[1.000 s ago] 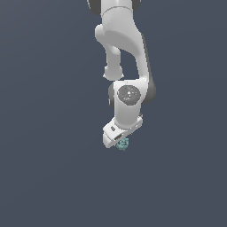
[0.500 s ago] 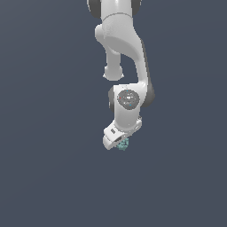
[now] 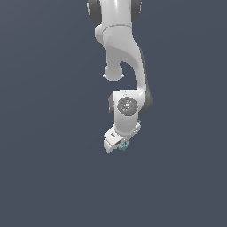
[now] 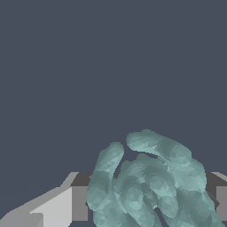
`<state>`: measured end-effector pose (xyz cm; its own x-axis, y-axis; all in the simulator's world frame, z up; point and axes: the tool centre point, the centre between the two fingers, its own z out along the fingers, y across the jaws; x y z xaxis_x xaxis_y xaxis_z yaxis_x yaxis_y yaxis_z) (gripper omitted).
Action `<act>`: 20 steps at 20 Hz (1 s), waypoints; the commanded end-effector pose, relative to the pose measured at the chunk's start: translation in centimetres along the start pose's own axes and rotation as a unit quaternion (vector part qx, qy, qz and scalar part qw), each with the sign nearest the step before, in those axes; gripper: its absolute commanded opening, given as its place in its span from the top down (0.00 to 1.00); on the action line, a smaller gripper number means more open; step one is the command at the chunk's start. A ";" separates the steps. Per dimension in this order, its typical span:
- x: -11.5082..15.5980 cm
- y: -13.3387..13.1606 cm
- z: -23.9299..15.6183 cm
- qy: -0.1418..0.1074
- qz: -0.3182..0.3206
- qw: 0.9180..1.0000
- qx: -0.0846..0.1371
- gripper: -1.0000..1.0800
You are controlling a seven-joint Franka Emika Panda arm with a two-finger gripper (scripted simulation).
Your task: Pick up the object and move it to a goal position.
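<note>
Hanging down from the top of the exterior view, the white arm (image 3: 124,57) bends at a rounded joint and ends in the gripper (image 3: 120,144), which sits a little below the middle of that view against a plain dark slate background (image 3: 44,133). The object (image 3: 123,145), a tiny teal-green knobbly lump, shows at the gripper's tip, just to the exterior view's right of the white finger block and touching it. In the wrist view the object (image 4: 150,181) is close to the camera, a cluster of pale teal rounded lobes with dark creases between them, and it lies between the two fingers (image 4: 57,206), whose grey and white pads stand on either side of it. The lump fills the space between those pads and hides their inner faces, so the pincer appears clenched on the object, gripping it from both sides. Beyond the object the wrist view shows only the same flat dark surface (image 4: 111,66).
</note>
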<state>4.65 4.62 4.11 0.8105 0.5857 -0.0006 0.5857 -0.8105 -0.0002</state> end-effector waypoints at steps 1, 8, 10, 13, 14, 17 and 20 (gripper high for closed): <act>0.0 0.0 0.0 0.000 0.000 1.000 0.000 1.00; 0.0 0.0 0.0 0.000 0.000 1.000 0.000 1.00; 0.1 0.0 0.0 0.000 0.000 1.000 0.000 1.00; -0.1 0.1 -0.1 0.000 0.000 1.000 0.000 1.00; -0.2 0.1 -0.2 0.000 0.000 1.000 0.000 1.00; -0.8 0.3 -0.8 0.000 0.000 1.000 0.000 1.00; -1.7 0.7 -1.7 0.000 0.000 1.000 0.000 1.00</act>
<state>3.88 3.53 5.30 0.8099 0.5866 -0.0006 0.5866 -0.8099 -0.0007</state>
